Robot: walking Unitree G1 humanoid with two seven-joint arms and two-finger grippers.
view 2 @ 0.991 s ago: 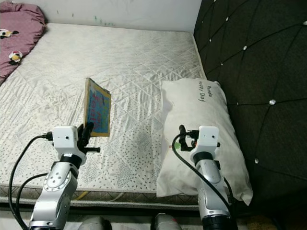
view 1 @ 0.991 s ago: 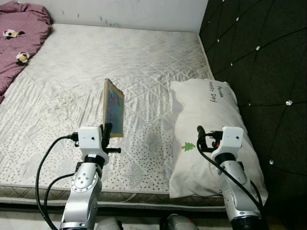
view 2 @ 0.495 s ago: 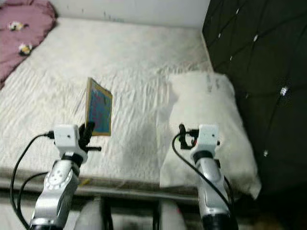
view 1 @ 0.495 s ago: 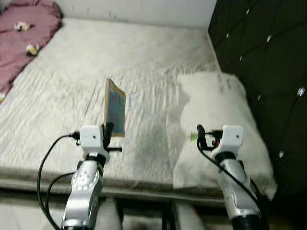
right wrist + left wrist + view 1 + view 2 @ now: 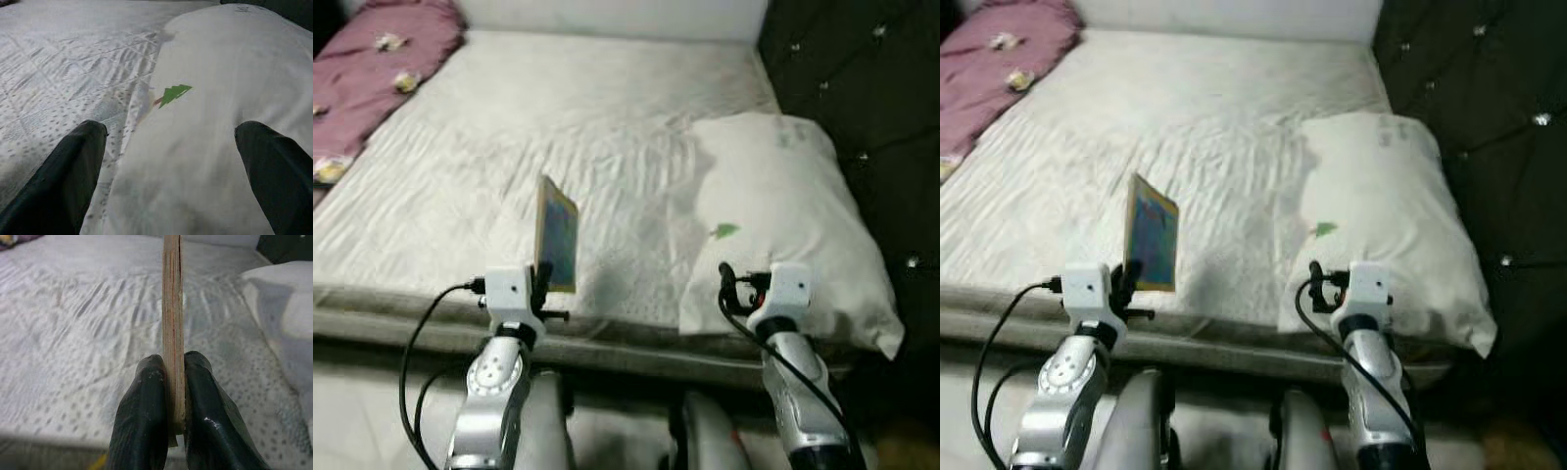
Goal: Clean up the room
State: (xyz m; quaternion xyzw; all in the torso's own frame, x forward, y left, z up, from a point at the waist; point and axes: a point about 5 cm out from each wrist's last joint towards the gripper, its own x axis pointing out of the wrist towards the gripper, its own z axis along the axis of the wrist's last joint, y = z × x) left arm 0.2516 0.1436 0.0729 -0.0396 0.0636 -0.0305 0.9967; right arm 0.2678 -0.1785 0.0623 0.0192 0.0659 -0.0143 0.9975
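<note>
Pinched upright between the left gripper (image 5: 173, 382) fingers (image 5: 142, 421), a thin book (image 5: 556, 233) is held on edge above the mattress (image 5: 509, 147) near its front edge. The right gripper (image 5: 171, 161) is spread wide over the white pillow (image 5: 783, 206).

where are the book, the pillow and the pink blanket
book (image 5: 558, 235), left eye view, on its colourful cover, held upright by the left gripper
pillow (image 5: 783, 211), left eye view, on the middle of its white top
pink blanket (image 5: 999, 59), right eye view, on the folded part at the bed's far corner
</note>
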